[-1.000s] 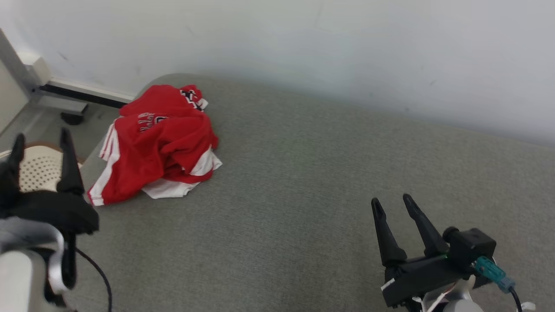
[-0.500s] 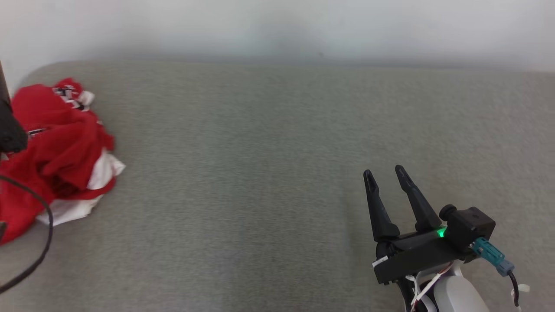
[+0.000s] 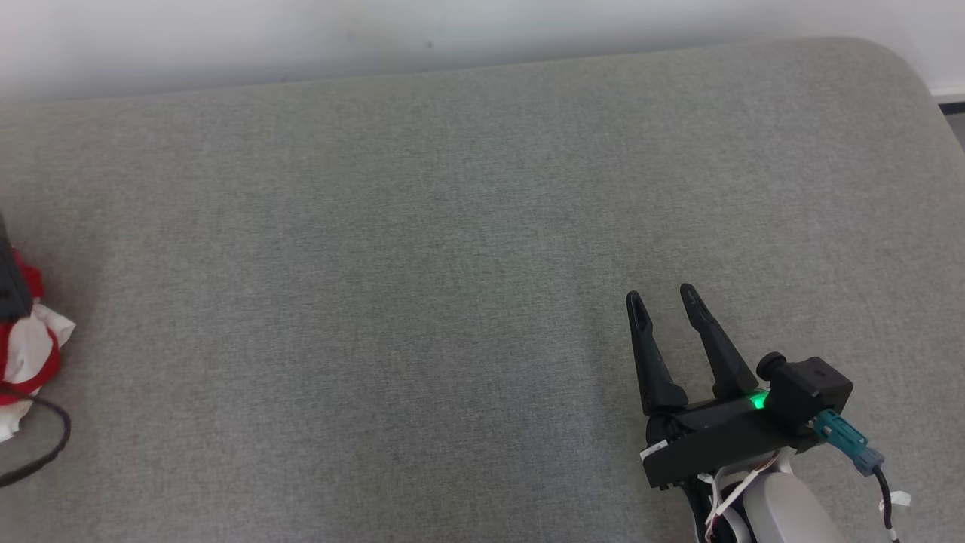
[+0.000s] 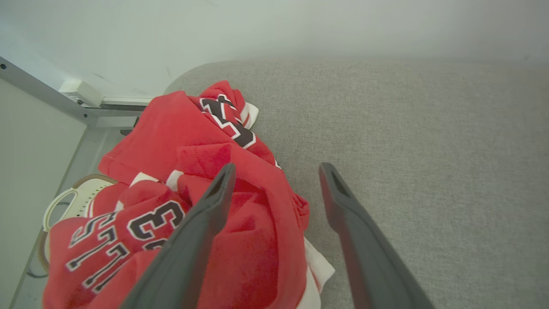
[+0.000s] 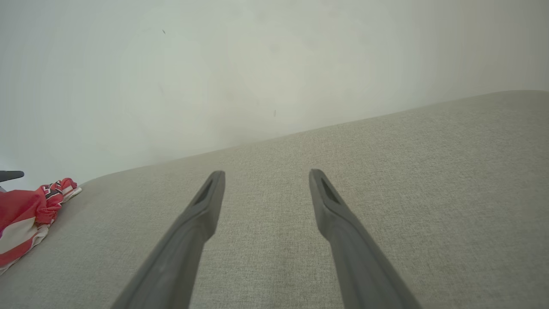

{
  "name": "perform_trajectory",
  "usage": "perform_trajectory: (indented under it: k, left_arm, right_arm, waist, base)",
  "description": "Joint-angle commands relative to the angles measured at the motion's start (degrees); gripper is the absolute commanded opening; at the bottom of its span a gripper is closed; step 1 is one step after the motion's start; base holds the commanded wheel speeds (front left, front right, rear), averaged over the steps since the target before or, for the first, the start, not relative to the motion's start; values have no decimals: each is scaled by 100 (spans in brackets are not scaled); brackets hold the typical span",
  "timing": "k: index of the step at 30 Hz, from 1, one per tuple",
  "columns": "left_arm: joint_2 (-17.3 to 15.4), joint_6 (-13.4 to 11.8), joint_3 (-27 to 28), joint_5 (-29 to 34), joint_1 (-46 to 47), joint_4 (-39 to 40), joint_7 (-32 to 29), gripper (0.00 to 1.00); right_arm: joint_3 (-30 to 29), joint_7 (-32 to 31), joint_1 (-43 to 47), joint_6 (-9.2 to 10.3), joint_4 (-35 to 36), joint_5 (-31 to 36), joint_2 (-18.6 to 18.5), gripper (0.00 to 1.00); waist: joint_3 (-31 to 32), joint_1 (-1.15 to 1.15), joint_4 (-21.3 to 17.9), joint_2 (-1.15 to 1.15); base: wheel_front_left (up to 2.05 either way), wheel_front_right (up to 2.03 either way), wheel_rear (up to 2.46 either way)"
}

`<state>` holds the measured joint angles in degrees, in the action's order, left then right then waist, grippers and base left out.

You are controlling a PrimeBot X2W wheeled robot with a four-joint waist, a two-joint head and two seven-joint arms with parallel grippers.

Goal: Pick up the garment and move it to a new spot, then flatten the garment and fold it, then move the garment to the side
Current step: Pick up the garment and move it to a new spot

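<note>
The garment (image 4: 180,171) is a crumpled red jersey with white trim and black-and-white lettering, lying at the left end of the grey padded surface (image 3: 422,264). Its edge shows at the far left of the head view as the garment (image 3: 26,354), and at the left of the right wrist view as the garment (image 5: 25,214). My left gripper (image 4: 276,169) hangs open just above the heap, its left finger over the red cloth and nothing between its fingers. My right gripper (image 3: 662,294) stands open and empty over bare surface at the lower right, far from the cloth. It is also open as the right gripper (image 5: 266,174).
A pale wall (image 3: 301,38) runs along the far edge of the surface. Beyond the surface's left end stand a white perforated basket (image 4: 73,201) and a grey metal frame (image 4: 43,94). A black cable (image 3: 45,445) loops at the left edge. The surface's rounded right corner (image 3: 905,68) is in sight.
The head camera has swung to the right, so the garment has slid to the picture's left edge. Both grippers have stayed open.
</note>
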<state>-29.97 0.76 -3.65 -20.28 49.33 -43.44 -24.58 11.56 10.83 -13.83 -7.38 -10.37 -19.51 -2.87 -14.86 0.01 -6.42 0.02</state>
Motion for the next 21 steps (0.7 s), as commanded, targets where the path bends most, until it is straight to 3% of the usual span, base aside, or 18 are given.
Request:
perform_trajectory:
  k: [1, 7, 13, 14, 15, 16, 21]
  left_arm:
    - [-64, 5, -17, 24, -69, -95, -54, 100]
    - [-246, -62, -287, 244, -159, -594, -612, 100]
    - [-158, -46, -206, 56, -349, -838, -588, 100]
    - [-158, -57, -195, 36, -373, -871, -542, 90]
    - [-185, -15, -240, 76, -432, -867, -467, 23]
    - [-213, 0, -257, 105, -465, -848, -351, 0]
    - [-205, 45, -251, 97, -416, -783, 239, 0]
  right_arm:
    - [3, 31, -5, -21, -22, -33, -2, 100]
    - [14, 35, -12, -20, -61, -52, -3, 100]
    - [35, 11, 17, -20, -88, -39, -2, 100]
    - [35, 8, 16, -21, -91, -33, -3, 100]
    - [38, 0, 14, -20, -90, -28, -3, 100]
    - [38, -4, 10, -20, -83, -17, -3, 100]
    - [-40, -43, 49, -21, -67, 21, -2, 100]
  waist:
    - [-39, -1, -75, -2]
    - [24, -1, -75, -2]
    - [65, -1, -56, -2]
    - [71, -1, -53, -2]
    - [78, -1, -52, -2]
    - [81, -1, -48, -2]
    - [116, -1, 52, -2]
  base:
    - [0, 0, 0]
    - [0, 0, 0]
    - [0, 0, 0]
    - [0, 0, 0]
    - [0, 0, 0]
    - [0, 0, 0]
    - [0, 0, 0]
